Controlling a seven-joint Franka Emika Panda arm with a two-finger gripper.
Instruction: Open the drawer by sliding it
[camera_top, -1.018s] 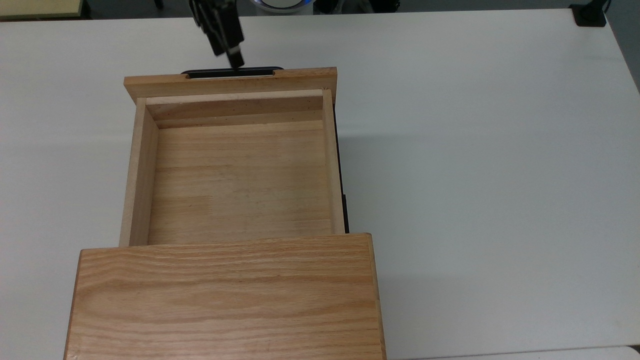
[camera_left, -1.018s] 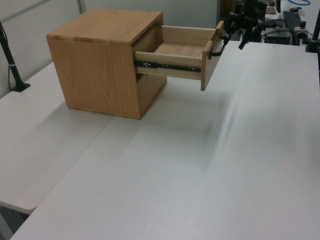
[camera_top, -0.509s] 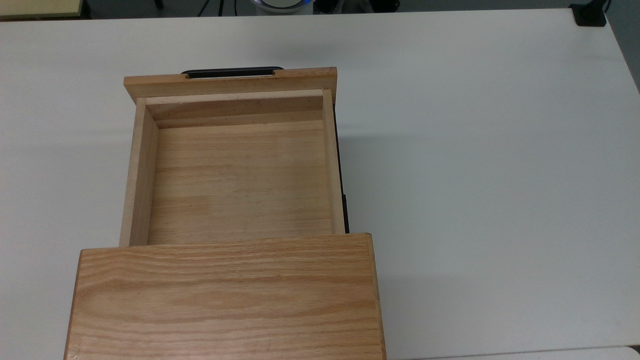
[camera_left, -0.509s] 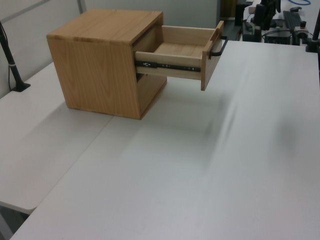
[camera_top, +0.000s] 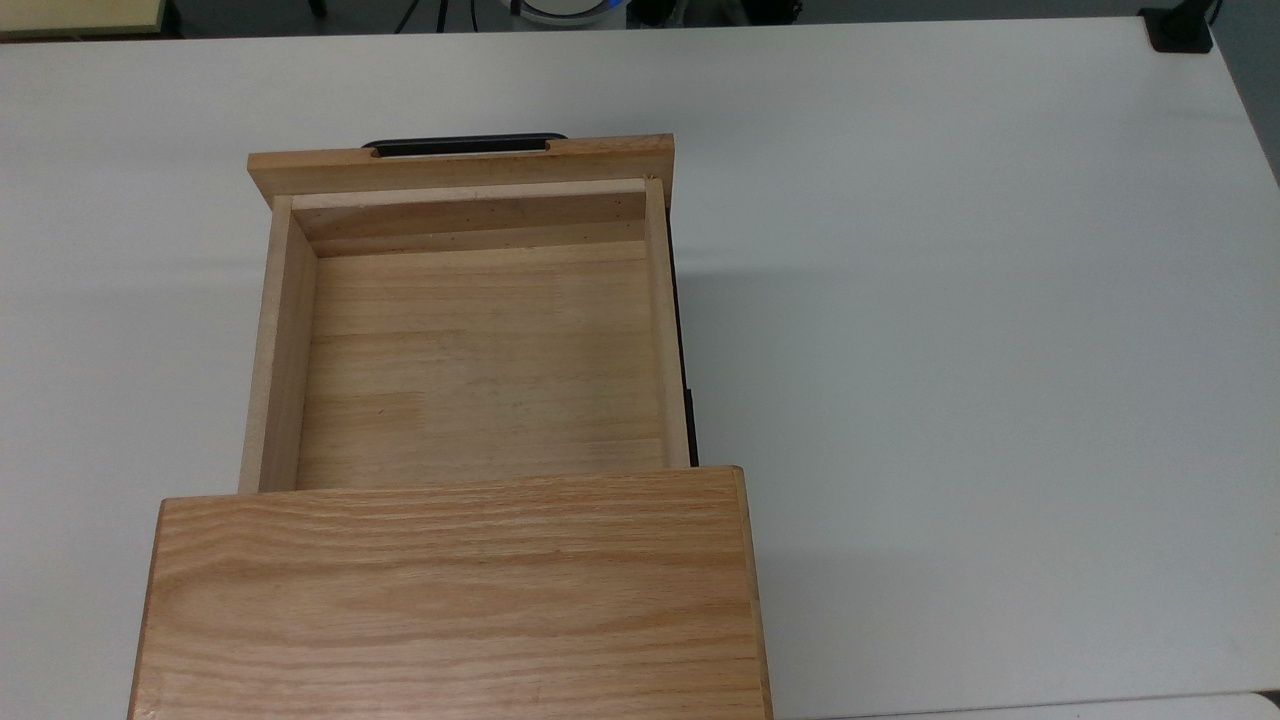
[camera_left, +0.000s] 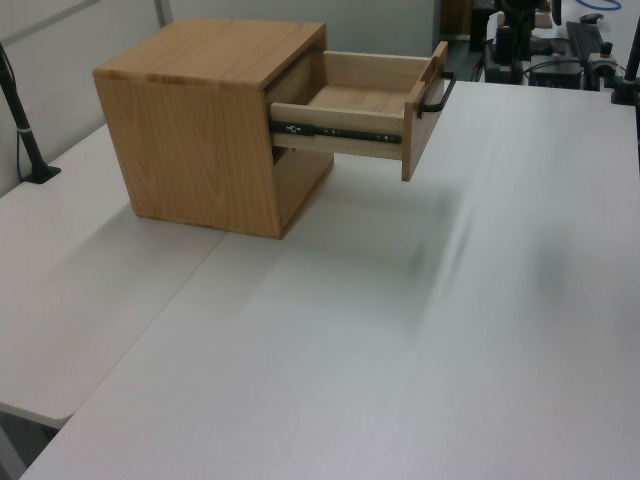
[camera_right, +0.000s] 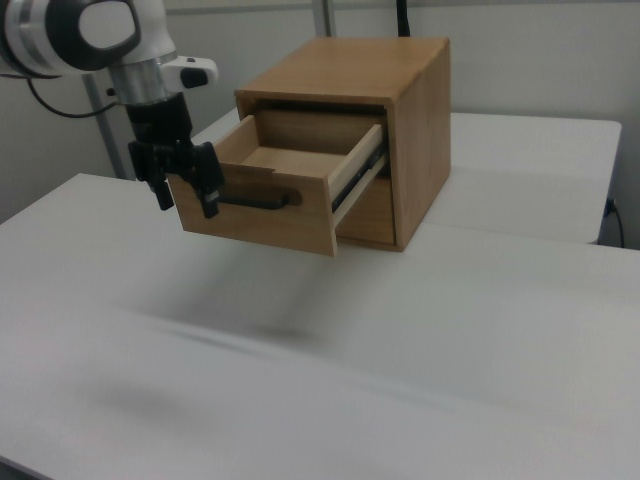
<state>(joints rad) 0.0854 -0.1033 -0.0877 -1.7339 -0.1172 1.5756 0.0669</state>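
Observation:
The drawer (camera_top: 480, 360) stands pulled far out of the oak cabinet (camera_top: 450, 590), its pale plank floor bare. Its black bar handle (camera_top: 465, 145) runs along the front board at the top view's upper edge. The left view has the drawer (camera_left: 350, 100) hanging out on a metal slide toward the left view's right, handle (camera_left: 437, 95) free. In the right view my gripper (camera_right: 186, 200) hangs open just in front of the front board (camera_right: 270, 225), at the left end of the handle (camera_right: 255, 202), holding nothing.
The cabinet (camera_right: 400, 100) sits on a wide white table (camera_top: 950, 350) with much free surface to the top view's right. A black clamp (camera_top: 1180, 30) sits at the far corner. A black pole (camera_left: 22, 120) stands at the left view's left edge.
My gripper has left the handle and moved out past the top view's upper edge. The drawer has stayed where it was.

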